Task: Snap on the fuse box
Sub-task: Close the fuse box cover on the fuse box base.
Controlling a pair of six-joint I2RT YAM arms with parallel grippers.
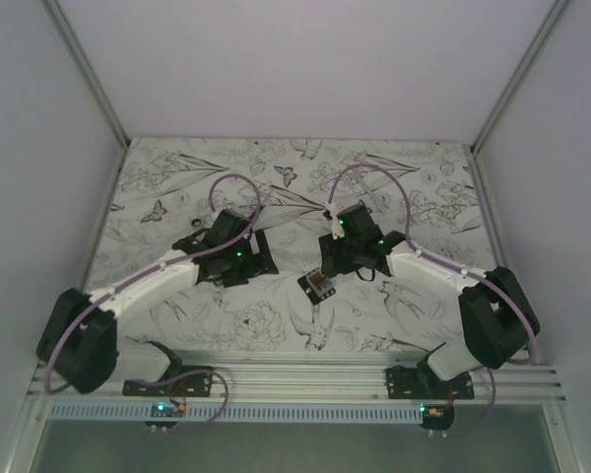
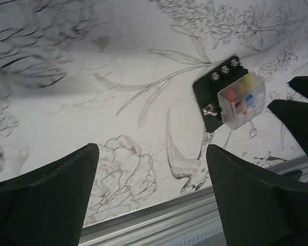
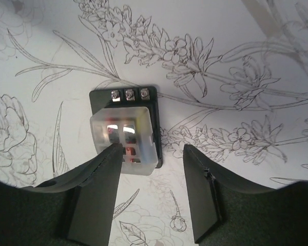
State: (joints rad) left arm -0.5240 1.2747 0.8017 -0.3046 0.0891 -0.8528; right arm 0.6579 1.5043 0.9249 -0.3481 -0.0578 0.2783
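Black wedge-shaped fingers point(image 2: 46, 205) of the left gripper point(image 2: 150, 202) fill the bottom corners of the left wrist view. They are set wide apart with only patterned cloth between them, so this pincer holds nothing. Beyond them, in the upper right of that frame, lies the fuse box point(image 2: 230, 96), a small black square plastic block with a frosted clear cap. Red, yellow and blue fuses show through the cap, and three silver screws point(image 2: 225, 70) line its far edge. It rests flat on the white table cloth point(image 2: 118, 102) printed with black line drawings of flowers and birds, well clear of the left gripper.

The right wrist view has the right gripper point(image 3: 149, 192) over the same fuse box, which sits left of centre in the frame. Its two dark fingers are apart, with printed cloth visible in the gap. The finger at lower left overlaps the near corner of the clear cap; whether it touches the cap cannot be told. The other finger stands off to the right of the box. The box is not between the jaws.

From the top camera the fuse box lies slightly right of the frame's centre, just below the right gripper's black head, with the left gripper apart from it to the left. A ribbed aluminium rail point(image 1: 305, 376) crosses the bottom of that view.
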